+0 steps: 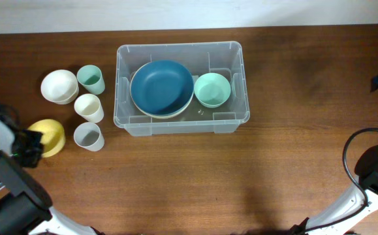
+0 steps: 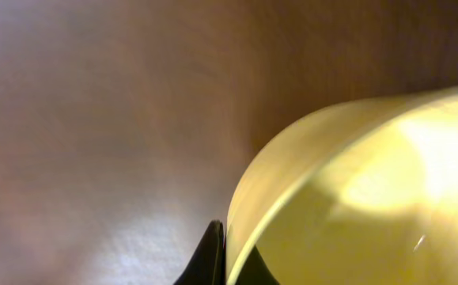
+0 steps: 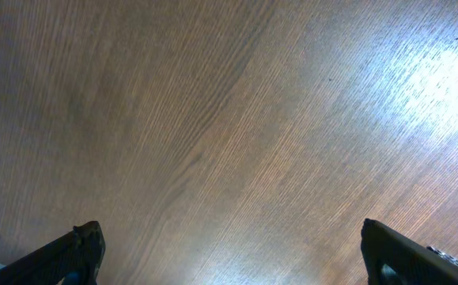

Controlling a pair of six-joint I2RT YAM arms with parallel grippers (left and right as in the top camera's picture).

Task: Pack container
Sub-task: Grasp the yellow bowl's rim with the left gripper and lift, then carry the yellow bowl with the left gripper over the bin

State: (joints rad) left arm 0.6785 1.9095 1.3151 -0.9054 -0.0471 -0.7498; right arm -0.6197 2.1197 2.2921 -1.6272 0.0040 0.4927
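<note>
Overhead, the left arm [image 1: 6, 189], blurred and cut off, hides the left jaws at the yellow bowl [image 1: 50, 136]. The container [image 1: 125, 121] sits mid-surface, with cups [image 1: 89, 108] between it and the bowl. Left wrist: the left jaws pinch the bowl's rim. Right wrist: the right jaws gape wide and empty over the bare surface [image 3: 213, 119].

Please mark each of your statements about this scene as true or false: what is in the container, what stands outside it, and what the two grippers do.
1. The blue bowl lies inside the container. True.
2. The yellow bowl is inside the container. False: it is on the table left of the container, its rim between the fingers of the left gripper.
3. The mint cup, cream cup and grey cup stand outside the container. True.
4. The right gripper holds a cup. False: it is open over the table and holds nothing.
</note>
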